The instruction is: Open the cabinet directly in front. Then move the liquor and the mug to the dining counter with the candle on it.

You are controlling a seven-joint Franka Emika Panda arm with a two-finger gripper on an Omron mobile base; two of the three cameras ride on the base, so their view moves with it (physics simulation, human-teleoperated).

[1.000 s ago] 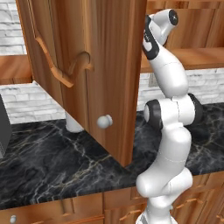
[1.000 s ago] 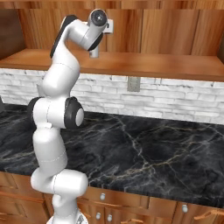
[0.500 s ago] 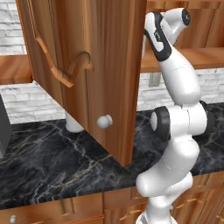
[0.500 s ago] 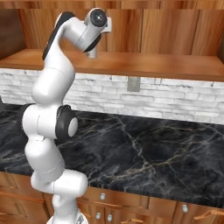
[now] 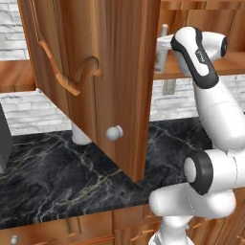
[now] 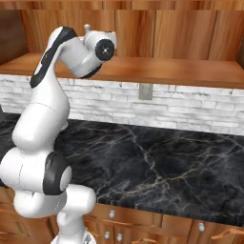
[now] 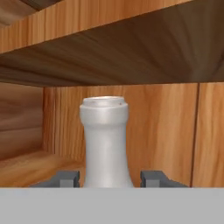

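Observation:
The cabinet stands open, its reddish-brown door swung out toward me with a round silver knob. In my gripper is the liquor, a slim whitish-grey bottle, also seen behind the hand and as a tip above the wrist. My gripper is at the cabinet's front at shelf height and is shut on the bottle's lower neck, one dark fingertip on each side. The mug, the dining counter and the candle are out of view.
Below the shelf runs a black marble counter with a white brick backsplash and an outlet. A pale cylinder base stands behind the open door. A dark appliance sits at the far left. Wooden drawers line the front.
The jaws have narrowed onto the liquor bottle. The arm's elbow has swung and the hand has moved back and down, drawing the bottle out.

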